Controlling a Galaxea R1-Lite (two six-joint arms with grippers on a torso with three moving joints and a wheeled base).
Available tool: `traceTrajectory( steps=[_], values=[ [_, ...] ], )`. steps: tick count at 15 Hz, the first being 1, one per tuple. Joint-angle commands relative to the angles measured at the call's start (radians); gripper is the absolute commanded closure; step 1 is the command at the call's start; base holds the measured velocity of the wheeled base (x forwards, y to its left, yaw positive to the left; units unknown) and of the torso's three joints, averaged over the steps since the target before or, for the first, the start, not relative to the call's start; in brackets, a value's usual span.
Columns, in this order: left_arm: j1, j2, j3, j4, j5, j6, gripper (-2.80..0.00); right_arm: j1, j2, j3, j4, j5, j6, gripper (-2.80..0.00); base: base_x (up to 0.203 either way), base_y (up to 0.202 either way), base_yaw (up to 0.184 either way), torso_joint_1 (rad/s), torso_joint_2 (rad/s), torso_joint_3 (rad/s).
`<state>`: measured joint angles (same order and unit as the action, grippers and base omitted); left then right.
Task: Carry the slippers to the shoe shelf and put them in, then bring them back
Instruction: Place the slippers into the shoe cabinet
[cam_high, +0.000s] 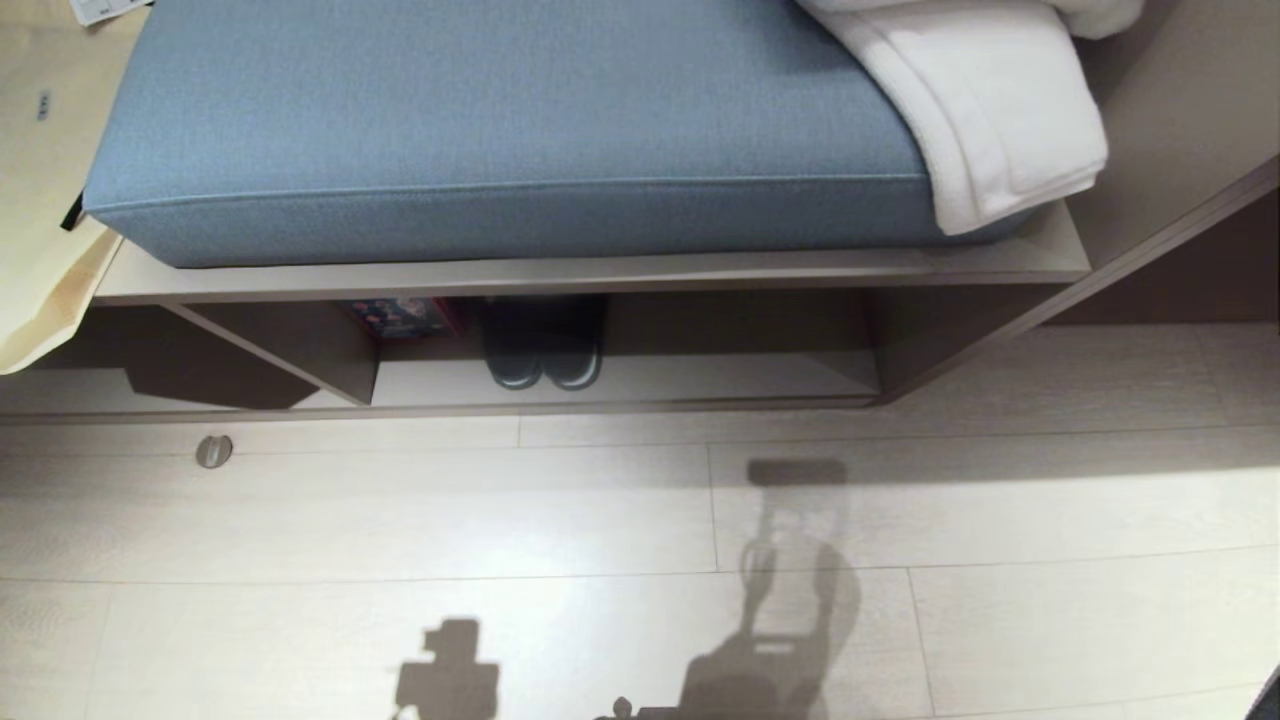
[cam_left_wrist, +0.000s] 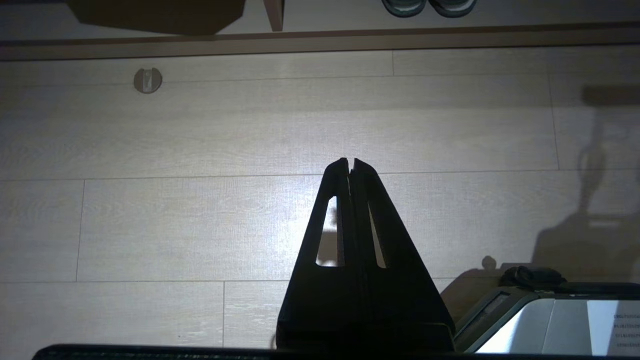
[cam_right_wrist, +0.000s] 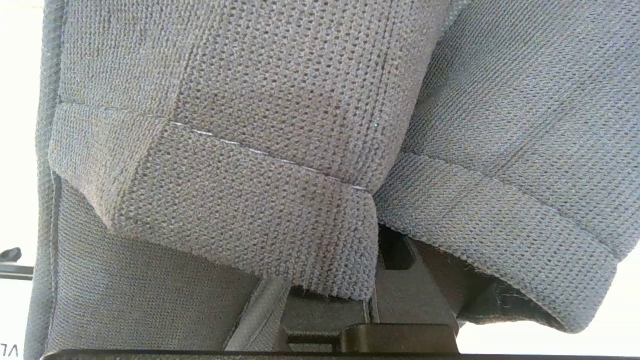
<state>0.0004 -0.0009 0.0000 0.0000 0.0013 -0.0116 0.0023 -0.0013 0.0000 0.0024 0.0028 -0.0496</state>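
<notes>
Floor (cam_high: 600, 520): pale planks, directly under the left jaws. The left jaws are pressed together, hold nothing and look parked so the other arm can work.
Blue cushion (cam_high: 500, 110) on the bench top, well ahead of both jaws, with a white towel (cam_high: 990, 110) draped over its right end.
Shoe shelf (cam_high: 700, 378): low open compartment under the bench, ahead of the left jaws across the floor. Its front faces the robot, so loading looks like a low, level push in.
Slippers (cam_right_wrist: 250, 150): grey knit pair, pinched by their fabric in the tightly closed right jaws and hanging just in front of them. Both are bunched together, likely so one arm can carry the pair. Not yet in the shelf.
Dark shoes (cam_high: 543, 350) already sit in the shelf, toes out, with free board beside them.
Colourful box (cam_high: 405, 315) is behind them to the left.
Round floor fitting (cam_high: 213, 451) lies ahead and left of the left jaws.
</notes>
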Motion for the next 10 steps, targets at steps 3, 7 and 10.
traceTrajectory(
  steps=[3,7,10],
  values=[
    [0.001,0.001,0.000,0.000,0.000,-0.001,0.00,0.001,0.000,0.000,0.001,0.000,-0.001,0.00,0.000,0.000,0.000,0.005,0.00,-0.201],
    [0.001,0.001,0.000,0.000,0.000,-0.001,0.00,0.001,0.000,0.000,0.001,0.000,-0.001,0.00,0.000,0.000,0.000,0.003,0.00,-0.199],
    [0.001,0.001,0.000,0.000,0.000,-0.001,0.00,0.001,0.000,0.000,0.001,0.000,-0.001,0.00,0.000,0.000,0.000,0.002,0.00,-0.192]
  ],
)
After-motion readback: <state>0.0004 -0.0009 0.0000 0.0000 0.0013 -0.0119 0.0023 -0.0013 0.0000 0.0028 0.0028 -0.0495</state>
